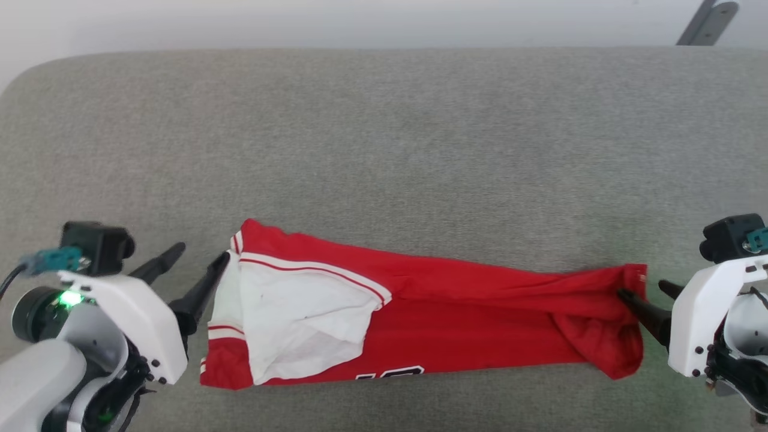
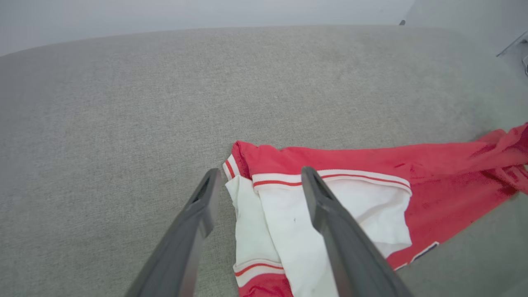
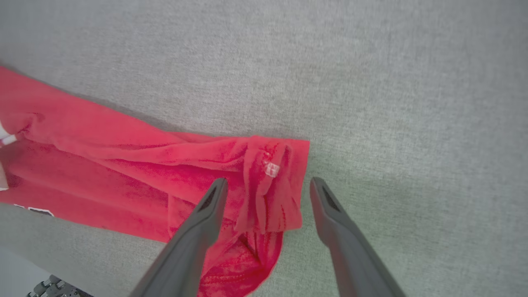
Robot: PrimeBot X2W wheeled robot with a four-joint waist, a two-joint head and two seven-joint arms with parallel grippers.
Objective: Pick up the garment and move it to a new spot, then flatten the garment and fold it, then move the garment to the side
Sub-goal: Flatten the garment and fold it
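Note:
The garment (image 1: 456, 312), a red jersey with white sleeves and red-white striped trim, lies stretched left to right on the grey fabric surface (image 1: 384, 150). Part of a black number shows at its near edge. My left gripper (image 1: 203, 252) stands open at the garment's sleeve end, and in the left wrist view its fingers (image 2: 260, 173) straddle the striped collar edge without pinching it. My right gripper (image 1: 642, 289) is open at the bunched red hem end. In the right wrist view its fingers (image 3: 268, 181) stand either side of the hem corner with a small white label (image 3: 271, 169).
The grey surface runs wide beyond the garment, with a rounded corner at the back left (image 1: 36, 72). A pale wall or floor lies past its far edge. A dark metal bar (image 1: 708, 24) shows at the top right.

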